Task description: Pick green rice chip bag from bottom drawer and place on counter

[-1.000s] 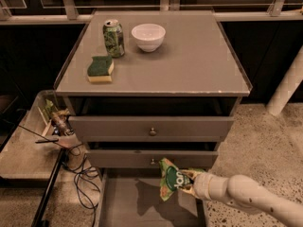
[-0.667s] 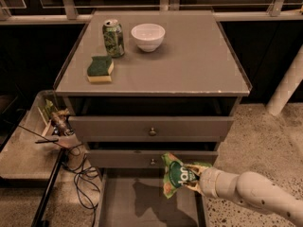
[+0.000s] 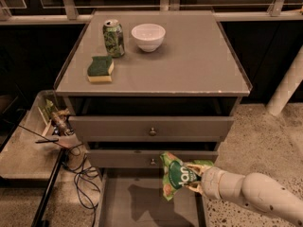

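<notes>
Currently the gripper (image 3: 191,177), lower centre-right of frame, is clamped around the middle of the green rice chip bag (image 3: 174,175). The bag hangs above the bottom drawer (image 3: 137,207), just in front of the middle drawer front (image 3: 118,159).

Risks:
- The hold is around the middle, but the crinkled foil may swivel or slip during the lift.
- The bag's upper edge may snag on the drawer fronts or the counter (image 3: 199,65) rim.

Orientation: long axis roughly level, one end pointing toward frame left, printed face toward the camera.
</notes>
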Controlling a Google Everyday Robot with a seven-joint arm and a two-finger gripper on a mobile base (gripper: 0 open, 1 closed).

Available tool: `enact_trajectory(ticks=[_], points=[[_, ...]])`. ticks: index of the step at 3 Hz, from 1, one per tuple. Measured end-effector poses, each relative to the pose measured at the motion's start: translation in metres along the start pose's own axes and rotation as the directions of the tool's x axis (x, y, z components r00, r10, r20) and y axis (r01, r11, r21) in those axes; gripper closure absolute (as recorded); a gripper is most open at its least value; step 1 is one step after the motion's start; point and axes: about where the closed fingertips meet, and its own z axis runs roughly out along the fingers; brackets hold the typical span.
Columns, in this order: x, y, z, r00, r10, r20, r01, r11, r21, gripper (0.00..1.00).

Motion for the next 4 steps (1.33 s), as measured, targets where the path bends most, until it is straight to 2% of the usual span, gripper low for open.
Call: enact_trajectory(ticks=[1, 2, 3, 4], points=[[-0.015, -0.012, -0.011, 0.998, -0.047, -0.041, 0.048, 0.9983, 0.032, 1.0], [-0.051, -0.034, -0.038, 0.991, -0.121, -0.055, 0.125, 0.9891, 0.078, 1.0], [-0.092, -0.06, -0.07, 0.989, -0.149, 0.005, 0.147, 0.9818, 0.12, 1.0], [-0.134, -0.087, -0.1, 0.986, -0.163, 0.047, 0.157, 0.9818, 0.107, 1.0]])
